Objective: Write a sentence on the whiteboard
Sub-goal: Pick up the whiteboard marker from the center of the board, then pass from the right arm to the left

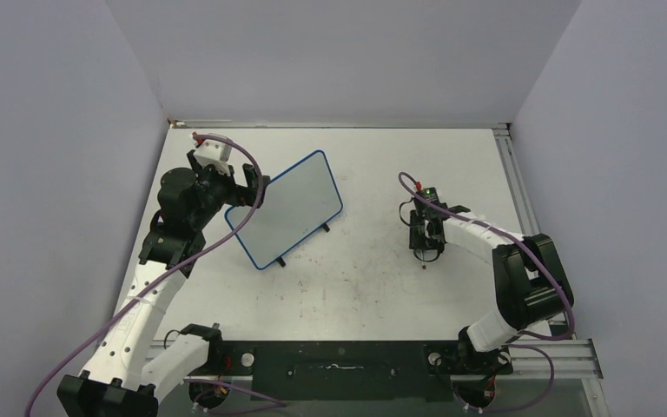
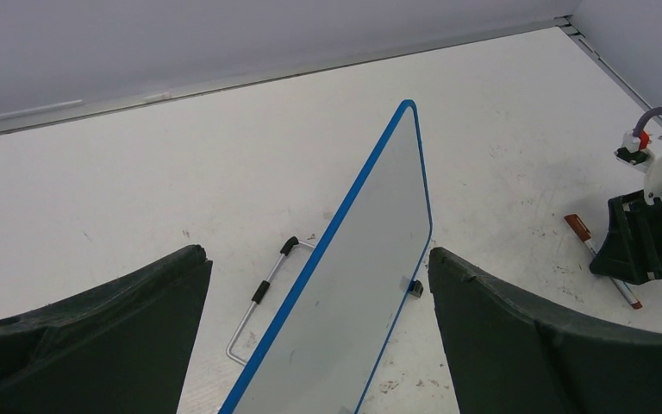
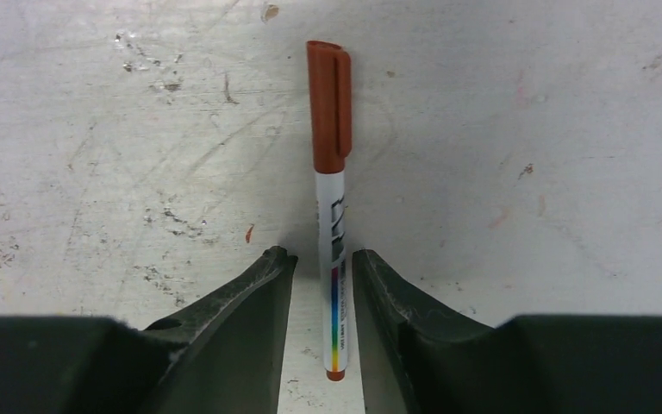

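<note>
Right claw (image 3: 323,259) is set narrow around the capped marker (image 3: 331,216), which lies flat on the bench (image 1: 382,287) well right of the whiteboard (image 1: 287,208). A sliver of gap is seen beside the barrel, so no firm grip is judged yet. Left claw (image 2: 315,259) is held wide, its 2 fingers in the air above the whiteboard, probably to steady it for writing. Whiteboard is propped tilted, face blank. Cap removal is expected first.
</note>
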`<state>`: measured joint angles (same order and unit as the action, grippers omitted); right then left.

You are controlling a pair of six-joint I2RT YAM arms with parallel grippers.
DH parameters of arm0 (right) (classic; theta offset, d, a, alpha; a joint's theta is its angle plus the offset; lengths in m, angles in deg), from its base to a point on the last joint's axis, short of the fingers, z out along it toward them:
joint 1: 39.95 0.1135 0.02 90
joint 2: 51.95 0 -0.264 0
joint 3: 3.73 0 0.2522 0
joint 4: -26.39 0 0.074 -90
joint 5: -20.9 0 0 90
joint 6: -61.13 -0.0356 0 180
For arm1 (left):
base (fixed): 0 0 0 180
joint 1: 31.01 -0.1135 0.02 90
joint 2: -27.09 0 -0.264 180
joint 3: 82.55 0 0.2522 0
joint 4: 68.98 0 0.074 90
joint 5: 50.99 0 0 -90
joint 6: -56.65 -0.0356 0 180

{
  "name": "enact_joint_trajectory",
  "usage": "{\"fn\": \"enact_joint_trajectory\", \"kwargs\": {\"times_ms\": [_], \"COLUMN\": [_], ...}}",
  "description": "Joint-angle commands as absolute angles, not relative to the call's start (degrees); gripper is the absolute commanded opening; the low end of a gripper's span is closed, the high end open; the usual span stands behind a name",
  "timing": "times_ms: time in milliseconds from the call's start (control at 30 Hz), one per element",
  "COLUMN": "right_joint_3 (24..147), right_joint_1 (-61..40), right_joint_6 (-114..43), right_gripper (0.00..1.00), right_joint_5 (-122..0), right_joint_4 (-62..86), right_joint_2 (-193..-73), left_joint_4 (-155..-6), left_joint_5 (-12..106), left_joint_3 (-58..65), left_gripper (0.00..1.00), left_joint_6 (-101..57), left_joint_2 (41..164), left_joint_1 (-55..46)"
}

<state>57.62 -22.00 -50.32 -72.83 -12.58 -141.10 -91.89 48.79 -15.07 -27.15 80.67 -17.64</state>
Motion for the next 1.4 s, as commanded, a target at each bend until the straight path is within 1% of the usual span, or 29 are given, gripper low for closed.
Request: {"fn": "enact_joint_trajectory", "kwargs": {"times_ms": [0,133,267,300,433,567,733,833,967,1033,1133,1267,1367], "right_joint_3": [60.04,59.80,59.39,59.28,59.98,63.71,69.21,71.26,76.37,78.36,78.58,78.01,78.33], "right_joint_1": [-20.96,-20.98,-21.17,-21.27,-20.14,-16.55,-13.78,-13.67,-12.60,-11.44,-8.23,-0.76,3.90], "right_joint_6": [-49.79,-49.90,-50.05,-49.99,-48.73,-47.45,-46.31,-45.38,-41.81,-40.84,-40.05,-39.60,-39.35], "right_gripper": [0.29,0.13,0.09,0.06,0.05,0.05,0.05,0.05,0.05,0.05,0.05,0.05,0.05], "right_joint_5": [-75.40,-73.87,-72.61,-71.88,-69.61,-68.72,-60.69,-53.85,-42.69,-37.88,-31.93,-30.09,-29.46], "right_joint_4": [-13.29,-12.96,-12.48,-12.43,-13.56,-18.98,-28.91,-33.55,-41.46,-43.83,-45.25,-45.41,-45.83], "right_joint_2": [-141.70,-142.39,-142.01,-142.00,-139.70,-134.28,-128.36,-124.94,-123.27,-123.14,-123.38,-124.42,-125.57], "left_joint_4": [-88.37,-88.30,-88.13,-88.18,-88.11,-87.44,-87.09,-88.05,-90.08,-91.97,-95.16,-97.33,-96.58], "left_joint_5": [48.33,48.18,48.05,48.30,50.78,53.45,56.16,58.78,60.55,56.49,47.65,37.01,31.50], "left_joint_3": [-14.88,-15.01,-15.27,-15.26,-15.42,-16.55,-17.45,-17.55,-20.08,-21.78,-24.13,-26.67,-28.57], "left_gripper": [0.97,0.97,0.97,0.97,0.97,0.97,0.97,0.97,0.97,0.97,0.97,0.95,0.95], "left_joint_6": [-27.20,-27.20,-27.26,-27.47,-28.95,-31.57,-33.81,-36.78,-41.95,-44.75,-48.75,-53.34,-55.01], "left_joint_2": [80.26,80.16,80.02,80.00,79.41,77.46,75.80,75.62,74.41,73.76,74.07,76.28,77.53], "left_joint_1": [-17.40,-17.42,-16.81,-16.51,-15.17,-12.46,-7.35,-2.31,7.58,13.41,24.84,37.27,43.41]}}
